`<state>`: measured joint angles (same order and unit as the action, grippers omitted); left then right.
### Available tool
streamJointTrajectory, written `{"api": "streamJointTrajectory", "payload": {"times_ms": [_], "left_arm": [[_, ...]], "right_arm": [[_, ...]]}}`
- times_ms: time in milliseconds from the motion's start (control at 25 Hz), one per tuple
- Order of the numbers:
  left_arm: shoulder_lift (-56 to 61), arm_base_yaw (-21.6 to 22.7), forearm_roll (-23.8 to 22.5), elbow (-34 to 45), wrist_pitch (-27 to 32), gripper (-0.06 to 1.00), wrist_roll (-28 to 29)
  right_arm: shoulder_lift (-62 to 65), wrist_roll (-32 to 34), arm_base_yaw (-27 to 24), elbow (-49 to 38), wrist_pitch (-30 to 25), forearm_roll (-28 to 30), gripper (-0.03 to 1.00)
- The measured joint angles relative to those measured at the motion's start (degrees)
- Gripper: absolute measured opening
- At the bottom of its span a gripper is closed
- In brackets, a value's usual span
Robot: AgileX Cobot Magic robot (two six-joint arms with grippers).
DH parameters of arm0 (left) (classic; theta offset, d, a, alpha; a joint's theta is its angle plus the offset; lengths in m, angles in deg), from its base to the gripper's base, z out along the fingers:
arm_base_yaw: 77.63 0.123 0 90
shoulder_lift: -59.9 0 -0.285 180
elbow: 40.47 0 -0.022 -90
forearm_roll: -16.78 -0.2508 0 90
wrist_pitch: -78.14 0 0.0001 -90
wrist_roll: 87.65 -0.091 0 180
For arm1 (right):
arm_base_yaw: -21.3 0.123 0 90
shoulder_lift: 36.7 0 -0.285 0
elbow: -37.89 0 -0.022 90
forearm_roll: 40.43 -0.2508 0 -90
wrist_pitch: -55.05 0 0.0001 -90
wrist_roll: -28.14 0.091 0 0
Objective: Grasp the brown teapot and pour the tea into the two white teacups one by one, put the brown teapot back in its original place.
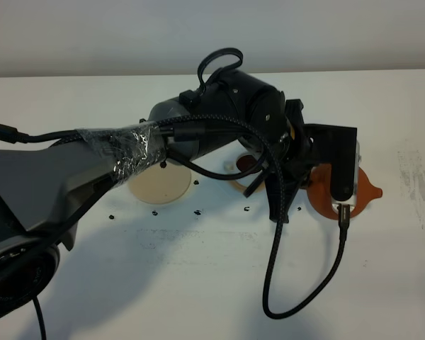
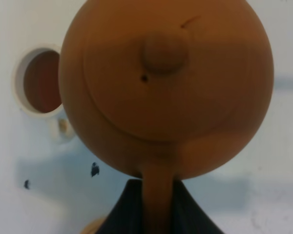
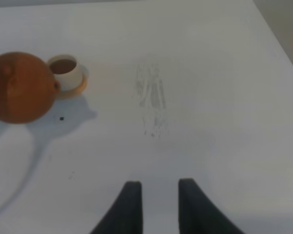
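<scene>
White tabletop (image 1: 163, 283) fills every view. The left gripper (image 2: 158, 207), reaching across, is clenched on the loop handle of the round reddish-brown clay teapot (image 2: 166, 83), held aloft, well apart from its round beige saucer (image 1: 159, 185). The right gripper (image 3: 160, 204) hangs empty, fingers parted. The small white cylindrical teacup (image 3: 64, 68) beside the pot holds tea, so pouring there looks done. Next is any remaining pour, then a level carry back to the saucer.

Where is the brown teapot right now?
The brown teapot hangs in the left hand, right of centre in the exterior high view, beside a filled white teacup, away from the beige saucer.
</scene>
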<state>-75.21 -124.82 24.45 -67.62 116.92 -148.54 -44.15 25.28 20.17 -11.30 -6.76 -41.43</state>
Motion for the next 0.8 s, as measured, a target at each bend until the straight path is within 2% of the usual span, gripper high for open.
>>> {"api": "streamJointTrajectory", "payload": {"times_ms": [400, 800], "left_arm": [[-2.2, -0.1, 1.6, 1.9, -3.7, 0.07, 0.0], [-5.8, 0.2, 2.6, 2.1, -5.0, 0.07, 0.0]], "right_arm": [[0.0, 0.0, 0.0, 0.0, 0.0, 0.0, 0.21], [0.0, 0.0, 0.0, 0.0, 0.0, 0.0, 0.21]]}}
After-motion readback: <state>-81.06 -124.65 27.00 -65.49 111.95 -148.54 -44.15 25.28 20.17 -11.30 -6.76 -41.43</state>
